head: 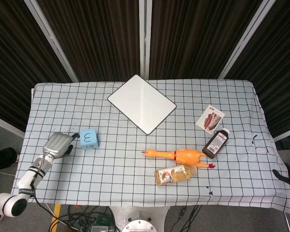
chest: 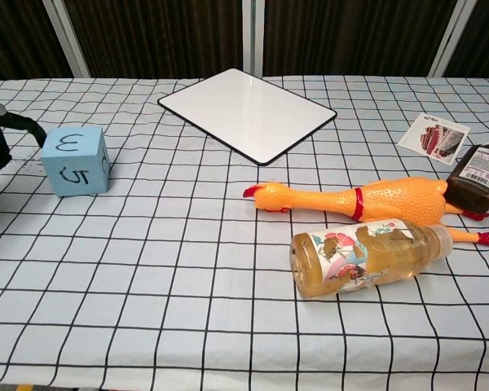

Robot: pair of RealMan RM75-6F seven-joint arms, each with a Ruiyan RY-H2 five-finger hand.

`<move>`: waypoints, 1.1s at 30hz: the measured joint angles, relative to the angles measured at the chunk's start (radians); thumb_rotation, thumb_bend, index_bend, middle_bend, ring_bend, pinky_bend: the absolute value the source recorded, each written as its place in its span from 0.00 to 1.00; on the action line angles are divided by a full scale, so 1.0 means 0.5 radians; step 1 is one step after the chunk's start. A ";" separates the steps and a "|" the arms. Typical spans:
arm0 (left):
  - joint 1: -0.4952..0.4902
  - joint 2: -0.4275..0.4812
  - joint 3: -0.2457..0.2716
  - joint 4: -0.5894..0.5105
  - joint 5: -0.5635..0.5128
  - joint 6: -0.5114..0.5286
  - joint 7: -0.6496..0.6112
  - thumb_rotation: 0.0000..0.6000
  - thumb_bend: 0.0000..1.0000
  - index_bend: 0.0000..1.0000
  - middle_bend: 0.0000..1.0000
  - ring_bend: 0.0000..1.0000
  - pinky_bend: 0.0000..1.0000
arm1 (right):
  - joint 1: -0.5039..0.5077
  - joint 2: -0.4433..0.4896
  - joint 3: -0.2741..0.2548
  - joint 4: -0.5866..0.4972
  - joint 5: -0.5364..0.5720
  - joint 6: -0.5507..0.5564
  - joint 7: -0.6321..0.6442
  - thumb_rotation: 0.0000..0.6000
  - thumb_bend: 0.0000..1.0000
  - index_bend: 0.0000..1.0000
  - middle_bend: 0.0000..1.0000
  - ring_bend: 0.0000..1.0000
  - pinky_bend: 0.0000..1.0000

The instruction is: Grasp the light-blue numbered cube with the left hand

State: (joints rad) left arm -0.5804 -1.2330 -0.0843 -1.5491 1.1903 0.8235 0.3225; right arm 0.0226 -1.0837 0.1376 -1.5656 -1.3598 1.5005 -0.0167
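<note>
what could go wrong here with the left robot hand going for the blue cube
The left robot hand sits beside the cube, with one dark finger at its left face and nothing visibly behind the far side. Closing could push the cube across the cloth rather than trap it. The cube sits near the table's left edge, so a bad nudge might send it toward the drop. The chest view shows only the hand's edge, so contact is hard to judge.
</note>
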 measured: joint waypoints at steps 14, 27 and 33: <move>-0.202 -0.006 -0.037 0.206 -0.035 -0.201 -0.103 1.00 0.58 0.23 0.79 0.80 0.67 | 0.008 -0.001 0.004 -0.022 0.030 -0.017 -0.051 1.00 0.04 0.00 0.00 0.00 0.00; -0.270 -0.025 -0.038 0.247 -0.064 -0.170 -0.078 1.00 0.58 0.22 0.79 0.80 0.67 | 0.009 -0.009 0.007 -0.001 0.046 -0.027 -0.039 1.00 0.04 0.00 0.00 0.00 0.00; -0.317 -0.009 -0.062 0.177 -0.201 -0.158 0.040 1.00 0.61 0.22 0.80 0.81 0.69 | 0.012 -0.015 0.009 0.019 0.056 -0.038 -0.024 1.00 0.04 0.00 0.00 0.00 0.00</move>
State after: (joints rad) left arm -0.7387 -1.2373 -0.1155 -1.4606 1.0901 0.7443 0.3423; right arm 0.0284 -1.0911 0.1422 -1.5560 -1.3318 1.4817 -0.0287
